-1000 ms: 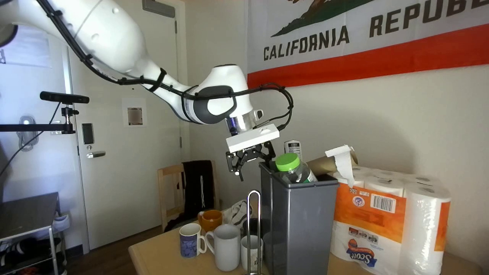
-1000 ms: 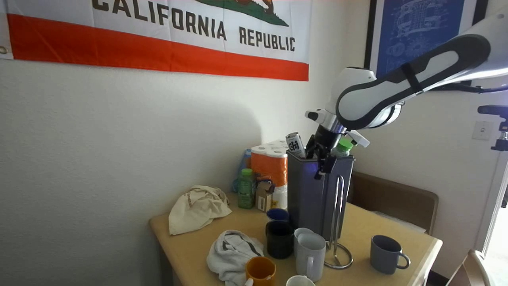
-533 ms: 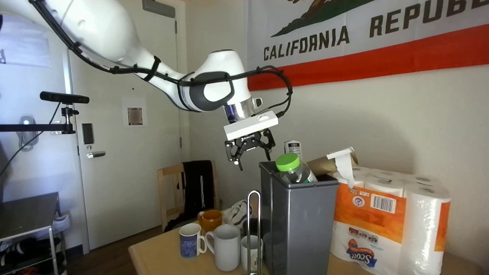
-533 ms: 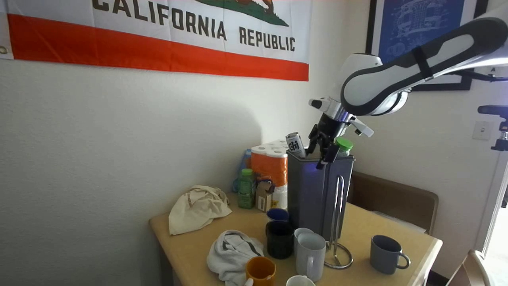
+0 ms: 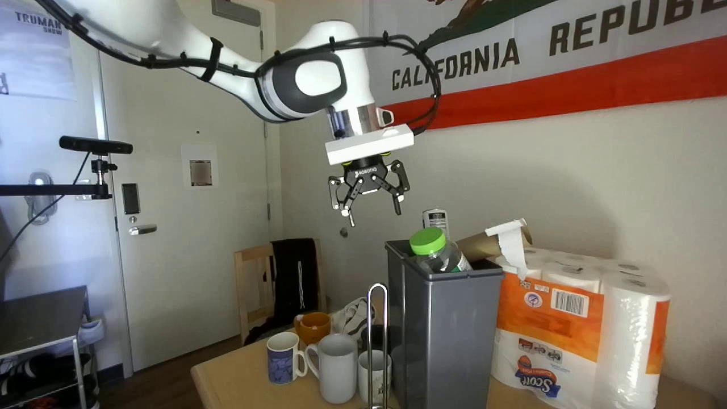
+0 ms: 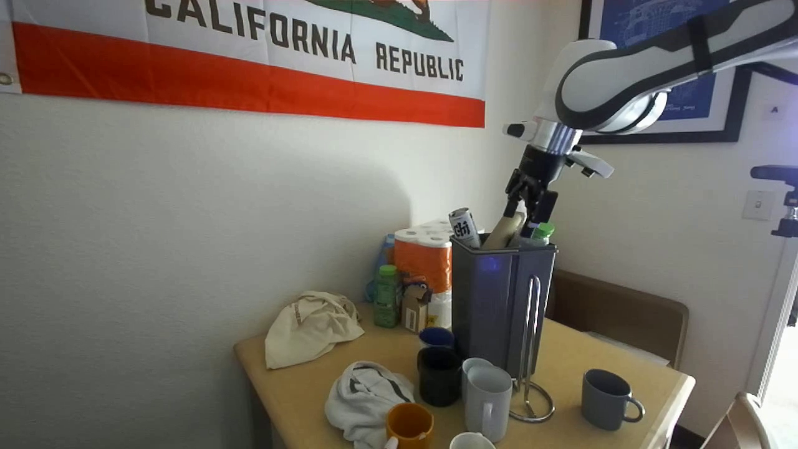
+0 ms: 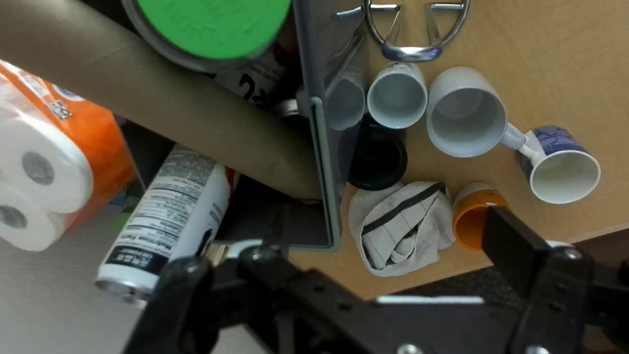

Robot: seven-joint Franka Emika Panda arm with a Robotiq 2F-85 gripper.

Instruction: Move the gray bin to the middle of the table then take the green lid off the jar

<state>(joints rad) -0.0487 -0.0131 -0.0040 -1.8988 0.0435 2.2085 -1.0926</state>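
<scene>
The tall gray bin point(image 5: 454, 341) stands upright on the tan table point(image 5: 238, 375); it also shows in an exterior view point(image 6: 483, 305) and the wrist view point(image 7: 322, 147). The see-through jar point(image 5: 442, 261) leans in the bin's open top with the green lid point(image 5: 427, 241) on it. The lid also shows in an exterior view point(image 6: 545, 230) and the wrist view point(image 7: 216, 24). My gripper point(image 5: 375, 217) is open and empty, above the bin's rim and off to the side of the lid. Its fingers point(image 7: 393, 241) stand wide apart in the wrist view.
A cardboard tube point(image 7: 147, 98) and a can point(image 6: 464, 226) stick out of the bin. The paper-towel pack point(image 5: 568, 335) stands beside it. A wire stand point(image 6: 530, 349), several mugs point(image 6: 489, 399), and a cloth point(image 6: 368, 399) are close to the bin.
My gripper has risen from the bin's rim, where one finger was partly hidden behind it, to above the bin. Both fingers now show, spread apart. The bin, jar and lid have not moved.
</scene>
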